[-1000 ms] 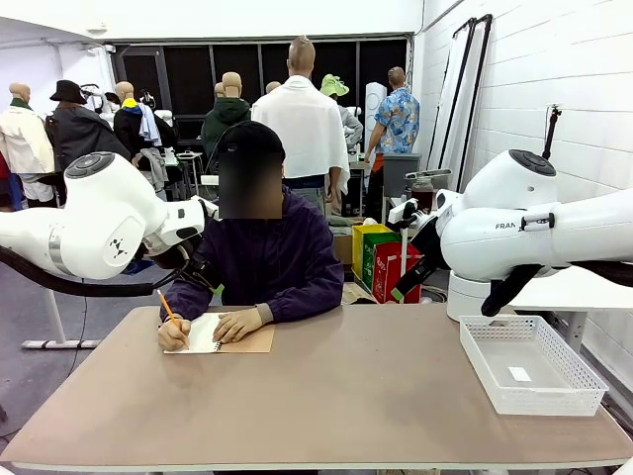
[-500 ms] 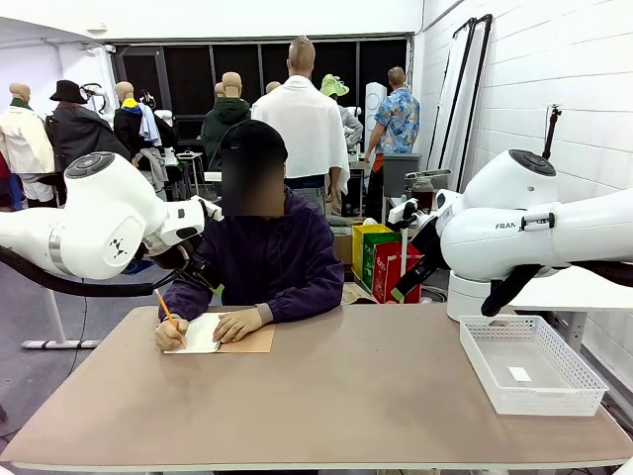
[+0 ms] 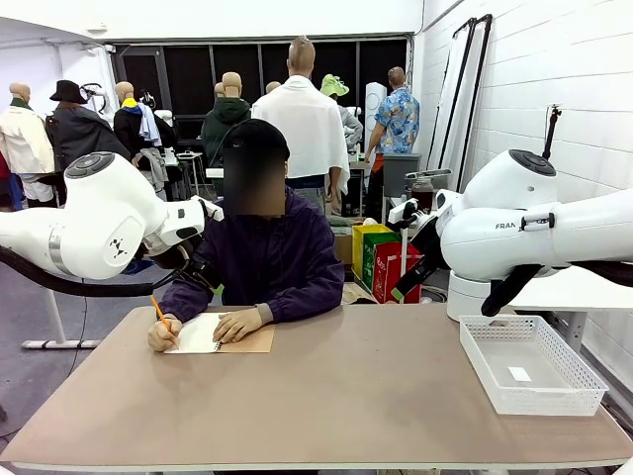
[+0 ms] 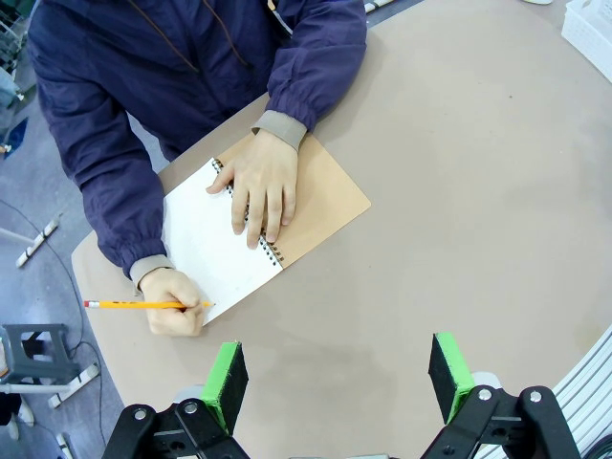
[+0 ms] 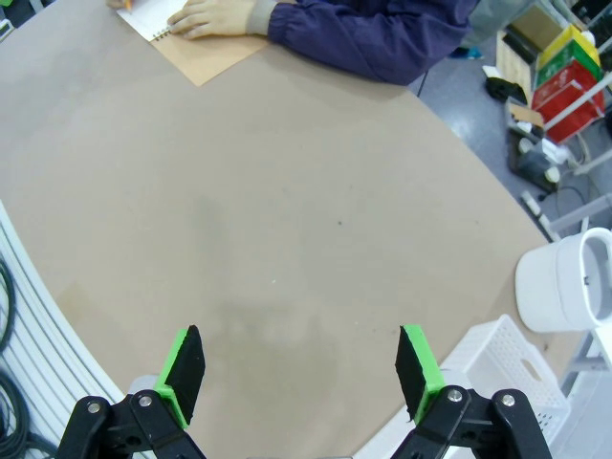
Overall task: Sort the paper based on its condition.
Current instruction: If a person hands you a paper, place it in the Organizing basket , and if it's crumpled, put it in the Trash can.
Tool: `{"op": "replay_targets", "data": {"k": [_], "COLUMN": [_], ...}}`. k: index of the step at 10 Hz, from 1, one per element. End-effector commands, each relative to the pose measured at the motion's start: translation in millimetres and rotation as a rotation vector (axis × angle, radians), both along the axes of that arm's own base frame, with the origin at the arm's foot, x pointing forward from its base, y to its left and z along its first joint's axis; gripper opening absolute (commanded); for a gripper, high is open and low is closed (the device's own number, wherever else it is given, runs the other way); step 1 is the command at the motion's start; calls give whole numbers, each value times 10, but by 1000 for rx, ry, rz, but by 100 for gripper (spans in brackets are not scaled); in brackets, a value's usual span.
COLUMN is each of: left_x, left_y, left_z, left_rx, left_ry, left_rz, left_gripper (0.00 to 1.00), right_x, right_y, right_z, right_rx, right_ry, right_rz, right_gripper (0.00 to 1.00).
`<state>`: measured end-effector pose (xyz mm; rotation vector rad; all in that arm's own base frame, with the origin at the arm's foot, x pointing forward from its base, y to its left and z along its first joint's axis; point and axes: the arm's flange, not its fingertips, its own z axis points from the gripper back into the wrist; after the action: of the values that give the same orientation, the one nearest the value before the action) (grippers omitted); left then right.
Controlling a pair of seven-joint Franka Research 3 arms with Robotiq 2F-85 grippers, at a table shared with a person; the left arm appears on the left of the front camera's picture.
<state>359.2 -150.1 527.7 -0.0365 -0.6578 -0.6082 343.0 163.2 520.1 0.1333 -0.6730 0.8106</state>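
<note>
Brown tabletop (image 3: 376,396): at its far edge a person (image 3: 267,262) writes on the paper page (image 4: 206,239) of a spiral notepad (image 4: 325,196). Left hand (image 4: 336,342) and right hand (image 5: 299,330) hover above, both spread wide and empty.

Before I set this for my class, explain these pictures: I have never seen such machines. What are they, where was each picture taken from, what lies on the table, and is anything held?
The robot's left arm and right arm face a person across a table; the front view shows this. The other two come from cameras on each wrist, looking down past the left gripper and right gripper, both open and empty. On the table: a mesh tray and a notepad, where the person's hand holds a pencil.
</note>
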Motion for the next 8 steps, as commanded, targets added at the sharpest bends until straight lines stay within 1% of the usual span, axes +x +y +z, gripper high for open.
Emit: {"op": "replay_targets", "data": {"k": [1,8], "left_x": [11,11], "left_y": [9,9], "left_z": [-10,-10], "left_rx": [-4,-4], "left_ry": [9,9], "left_rz": [1,1], "left_gripper": [100,100], "right_x": [0,0], "right_y": [1,1], "right_z": [-1,-1], "right_rx": [2,2], "right_ry": [1,1], "right_rz": [-2,-2], "right_gripper": [100,100]}}
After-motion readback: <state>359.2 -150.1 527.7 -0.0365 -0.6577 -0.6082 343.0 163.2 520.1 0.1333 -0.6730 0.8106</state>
